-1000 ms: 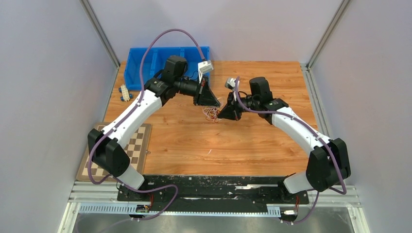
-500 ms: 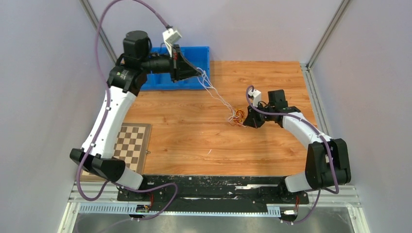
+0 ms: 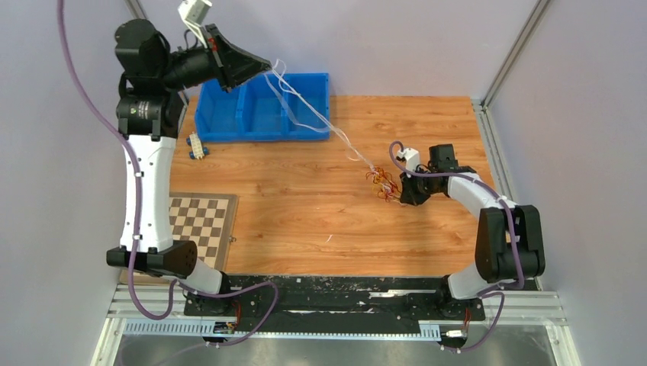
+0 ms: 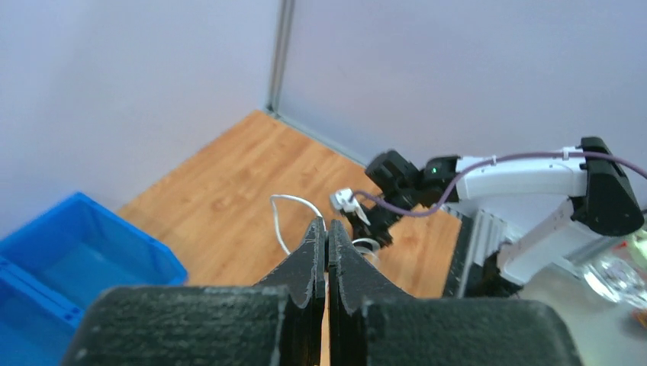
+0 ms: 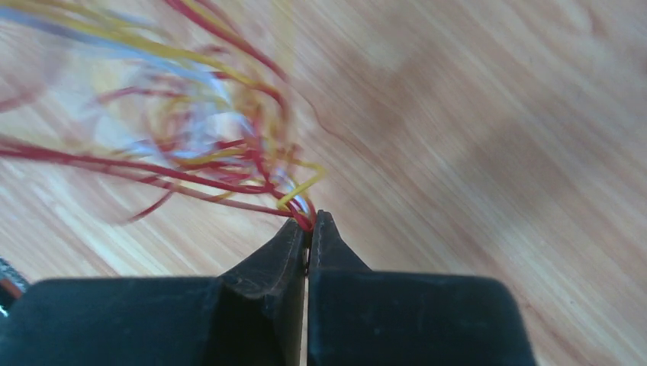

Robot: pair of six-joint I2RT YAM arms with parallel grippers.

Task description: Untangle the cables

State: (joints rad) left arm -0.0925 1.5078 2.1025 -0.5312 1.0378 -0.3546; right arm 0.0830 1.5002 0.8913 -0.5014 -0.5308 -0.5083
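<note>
The left fingers (image 4: 311,259), clamped on white cables (image 3: 345,141), have swung to the upper left, drawing them from the red-yellow tangle (image 3: 384,183) that the closed right fingers (image 5: 288,248) pinch: separation progressing.

Table (image 3: 305,229): light wood-grain top, warm orange-brown, grain running left to right.
Walls: plain pale grey-lilac panels on the left (image 3: 46,229), back (image 3: 381,38) and right (image 3: 587,152), closing the table in on three sides.
Metal post (image 3: 515,52): slim upright in the far right corner; grey metal strip (image 3: 492,160) along the table's right edge.
Bin (image 3: 259,126): blue plastic, divided into compartments, at the far left against the back wall.
Small white block (image 3: 197,145): on the table just in front of the bin's left end.
Checkerboard (image 3: 204,223): brown and cream, flat at the near left.
Near edge: black plate (image 3: 343,293), then a ribbed metal rail (image 3: 305,329).
Light: even and soft, faint glare mid-table.
</note>
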